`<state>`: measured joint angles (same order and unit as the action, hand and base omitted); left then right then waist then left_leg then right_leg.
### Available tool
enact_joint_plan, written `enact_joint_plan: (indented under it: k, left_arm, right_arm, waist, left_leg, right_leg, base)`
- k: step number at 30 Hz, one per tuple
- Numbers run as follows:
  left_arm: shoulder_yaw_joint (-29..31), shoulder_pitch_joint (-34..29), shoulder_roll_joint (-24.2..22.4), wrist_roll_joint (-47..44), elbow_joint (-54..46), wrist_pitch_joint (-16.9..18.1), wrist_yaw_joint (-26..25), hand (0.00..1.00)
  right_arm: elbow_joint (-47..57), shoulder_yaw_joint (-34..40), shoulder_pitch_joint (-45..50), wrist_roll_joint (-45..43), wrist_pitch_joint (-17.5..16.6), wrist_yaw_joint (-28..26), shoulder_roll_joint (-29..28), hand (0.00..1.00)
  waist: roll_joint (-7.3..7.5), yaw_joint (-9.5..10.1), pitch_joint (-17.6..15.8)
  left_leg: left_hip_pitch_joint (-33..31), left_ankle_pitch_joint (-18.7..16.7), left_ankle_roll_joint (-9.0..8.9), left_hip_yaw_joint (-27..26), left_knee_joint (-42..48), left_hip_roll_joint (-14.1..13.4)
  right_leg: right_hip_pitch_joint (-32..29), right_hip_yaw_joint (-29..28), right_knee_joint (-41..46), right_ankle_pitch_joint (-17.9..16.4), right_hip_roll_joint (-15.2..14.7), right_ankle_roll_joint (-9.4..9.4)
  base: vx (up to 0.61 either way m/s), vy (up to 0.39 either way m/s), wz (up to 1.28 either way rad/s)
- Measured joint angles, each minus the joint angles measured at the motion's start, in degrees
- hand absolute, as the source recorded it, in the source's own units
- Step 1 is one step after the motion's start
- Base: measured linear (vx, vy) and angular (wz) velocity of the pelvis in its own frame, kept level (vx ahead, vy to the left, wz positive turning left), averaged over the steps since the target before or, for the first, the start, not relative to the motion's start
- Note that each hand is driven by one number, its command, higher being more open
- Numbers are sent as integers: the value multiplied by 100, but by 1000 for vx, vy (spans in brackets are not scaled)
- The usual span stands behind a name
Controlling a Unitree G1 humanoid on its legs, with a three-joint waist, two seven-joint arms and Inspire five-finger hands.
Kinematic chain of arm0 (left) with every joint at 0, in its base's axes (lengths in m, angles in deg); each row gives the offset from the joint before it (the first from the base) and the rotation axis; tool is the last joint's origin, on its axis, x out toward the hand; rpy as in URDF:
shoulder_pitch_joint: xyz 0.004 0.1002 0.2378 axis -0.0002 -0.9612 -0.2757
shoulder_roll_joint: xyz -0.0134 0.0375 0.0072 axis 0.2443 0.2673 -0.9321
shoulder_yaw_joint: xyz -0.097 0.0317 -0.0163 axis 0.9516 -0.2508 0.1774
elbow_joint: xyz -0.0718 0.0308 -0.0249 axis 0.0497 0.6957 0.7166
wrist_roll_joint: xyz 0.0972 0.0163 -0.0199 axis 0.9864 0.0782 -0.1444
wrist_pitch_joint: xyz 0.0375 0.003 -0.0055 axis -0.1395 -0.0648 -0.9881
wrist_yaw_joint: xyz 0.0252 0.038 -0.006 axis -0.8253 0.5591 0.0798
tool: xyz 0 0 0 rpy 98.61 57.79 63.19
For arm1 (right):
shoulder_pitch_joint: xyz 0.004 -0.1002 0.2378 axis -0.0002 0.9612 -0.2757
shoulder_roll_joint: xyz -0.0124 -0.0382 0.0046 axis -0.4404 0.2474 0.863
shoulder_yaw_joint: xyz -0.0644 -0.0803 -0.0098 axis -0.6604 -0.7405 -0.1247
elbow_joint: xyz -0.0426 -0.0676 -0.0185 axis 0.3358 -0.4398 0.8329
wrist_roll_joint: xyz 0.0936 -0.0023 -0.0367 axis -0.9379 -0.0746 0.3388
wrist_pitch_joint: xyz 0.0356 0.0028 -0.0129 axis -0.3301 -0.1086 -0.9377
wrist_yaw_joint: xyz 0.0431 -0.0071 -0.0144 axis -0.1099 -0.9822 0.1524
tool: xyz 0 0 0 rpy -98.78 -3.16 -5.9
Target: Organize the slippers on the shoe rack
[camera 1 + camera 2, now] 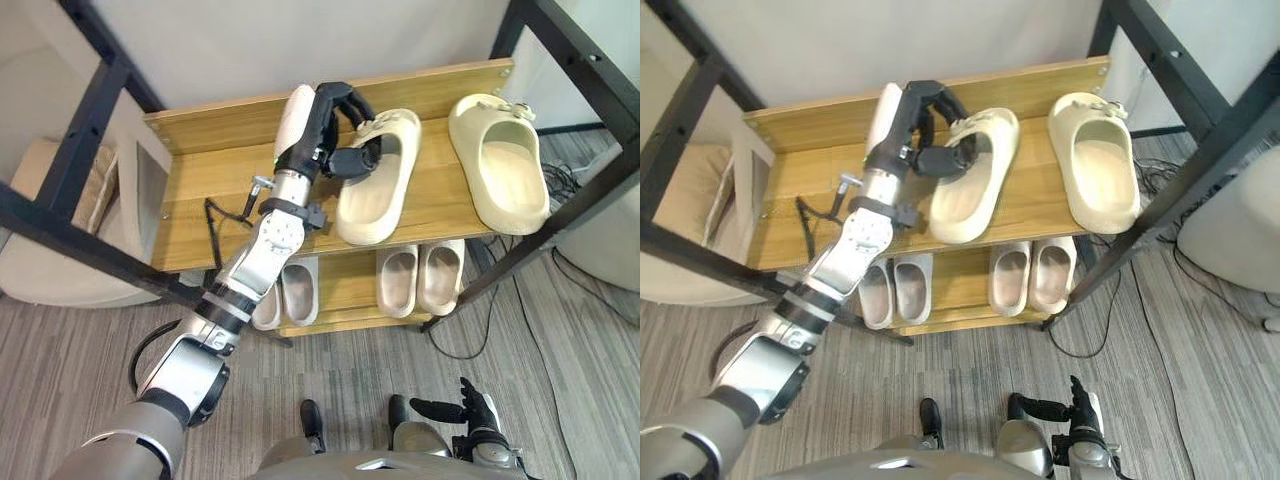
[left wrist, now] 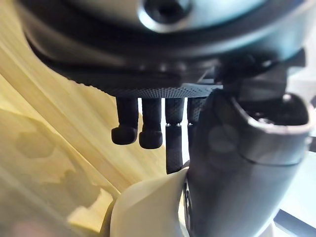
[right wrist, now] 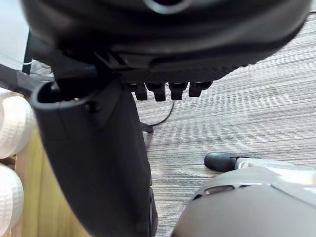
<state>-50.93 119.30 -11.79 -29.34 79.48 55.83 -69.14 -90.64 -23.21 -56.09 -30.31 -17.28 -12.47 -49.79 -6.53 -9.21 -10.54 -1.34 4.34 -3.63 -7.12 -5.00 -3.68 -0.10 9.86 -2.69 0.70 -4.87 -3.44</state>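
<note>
Two cream slippers lie on the wooden top shelf (image 1: 200, 200) of the shoe rack. The left slipper (image 1: 380, 195) lies slanted, its toe toward the back wall. My left hand (image 1: 335, 125) is shut on its toe strap, fingers curled over the top and thumb tucked inside; the left wrist view shows the slipper's pale edge (image 2: 148, 212) below the curled fingers (image 2: 150, 133). The right slipper (image 1: 503, 165) lies free near the shelf's right end. My right hand (image 1: 472, 408) hangs low over the floor, fingers relaxed and holding nothing.
The lower shelf holds one pair of pale slippers (image 1: 287, 290) on the left and another pair (image 1: 420, 277) on the right. Black frame bars (image 1: 70, 160) cross the view at both sides. A beige cushion (image 1: 35, 255) sits left of the rack and cables (image 1: 572, 180) lie at the right.
</note>
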Motion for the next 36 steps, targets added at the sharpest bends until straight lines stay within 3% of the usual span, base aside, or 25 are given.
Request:
enact_joint_plan:
  k: [2,3,12,25,36]
  left_arm:
    - [-20,124,-31,-56,37,0,-11,0]
    - [-16,162,-43,-69,67,0,-83,100]
    - [133,312,-103,-159,650,-8,-221,100]
    - [152,298,-199,-160,702,-9,-205,100]
    - [74,-4,-342,-276,-29,-8,-71,100]
  right_arm:
    - [6,20,20,-7,-4,3,3,100]
    - [32,29,67,-18,-15,27,3,100]
    - [113,114,120,-200,-104,79,-32,100]
    - [109,111,116,-225,-111,113,-45,100]
    - [109,68,90,-225,-119,80,-34,100]
  waist:
    - [-46,-69,-17]
    - [-66,-72,-29]
    - [-70,-83,-99]
    - [-49,-92,-141]
    - [-25,-49,-164]
  left_leg:
    - [-5,0,0,-48,0,-18]
    - [-3,0,0,-47,0,-29]
    - [-40,-11,-11,-181,-1,-45]
    - [-63,-16,-14,-25,-2,-55]
    - [-43,-1,4,107,-1,-22]
  right_leg:
    - [-88,-100,50,0,10,1]
    - [-114,-148,72,0,18,1]
    - [-265,-254,138,73,28,20]
    - [-61,-90,-200,261,53,2]
    - [34,23,-205,253,18,-4]
  base:
    - [-9,-6,-25]
    - [-8,-8,-23]
    - [-42,17,-7]
    - [-18,9,5]
    - [-2,16,6]
